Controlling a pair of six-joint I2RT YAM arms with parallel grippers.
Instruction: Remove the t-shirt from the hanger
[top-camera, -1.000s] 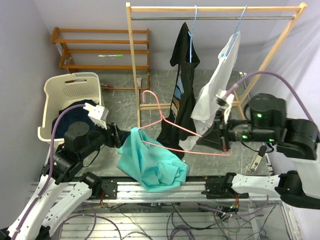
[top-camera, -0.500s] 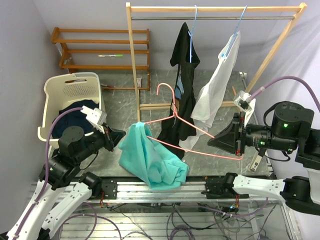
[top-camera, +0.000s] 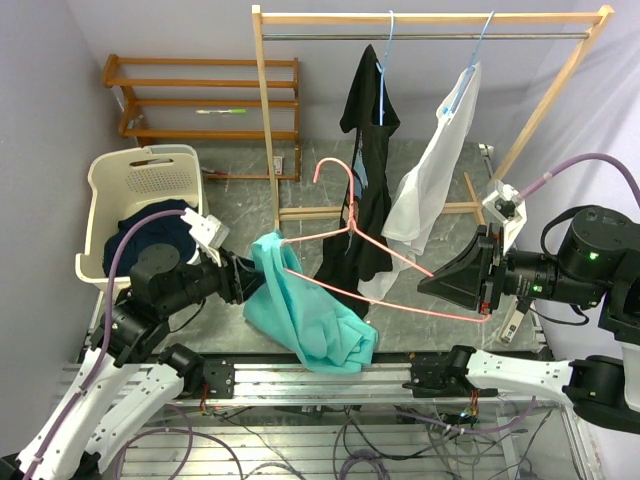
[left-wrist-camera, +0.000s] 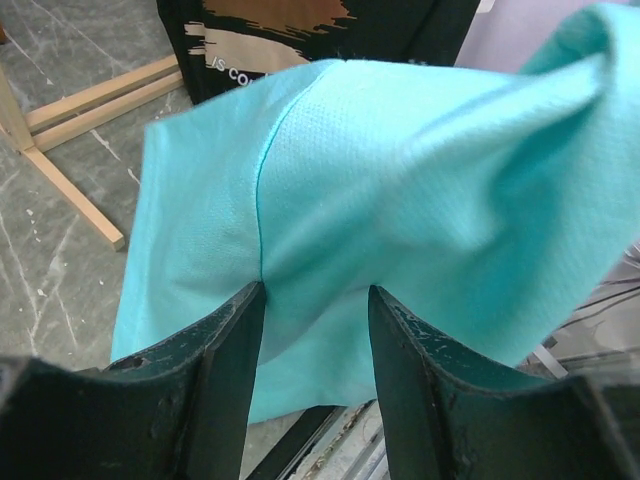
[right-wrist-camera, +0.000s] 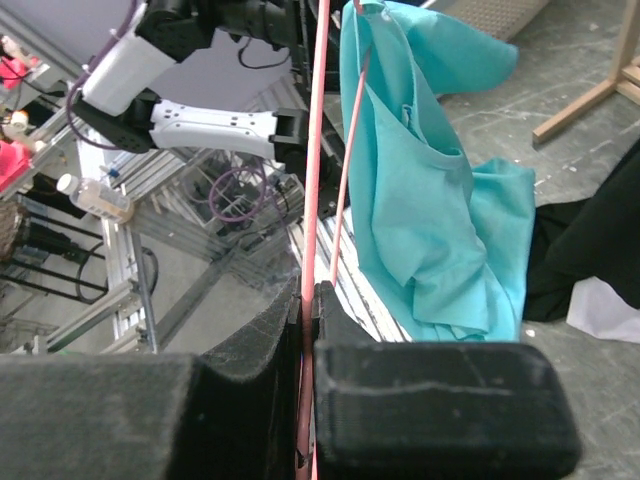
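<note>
A teal t-shirt (top-camera: 305, 310) hangs bunched on the left end of a pink wire hanger (top-camera: 380, 255), and its lower part droops toward the table's front rail. My right gripper (top-camera: 487, 290) is shut on the hanger's right shoulder wire near its end; in the right wrist view the pink wire (right-wrist-camera: 318, 150) runs between the closed jaws (right-wrist-camera: 306, 290). My left gripper (top-camera: 245, 280) is at the shirt's upper left edge. In the left wrist view its jaws (left-wrist-camera: 315, 290) stand apart, with a fold of the teal cloth (left-wrist-camera: 400, 180) bulging at the tips.
A wooden clothes rack (top-camera: 430, 18) stands behind, with a black shirt (top-camera: 365, 170) and a white shirt (top-camera: 430, 180) on blue hangers. At the left is a white laundry basket (top-camera: 120, 190) holding dark clothes. A wooden shelf (top-camera: 200, 100) stands at the back left.
My right gripper has pulled the hanger a little to the right, and the shirt still sits at the hanger's left end. My left gripper stayed at the shirt.
</note>
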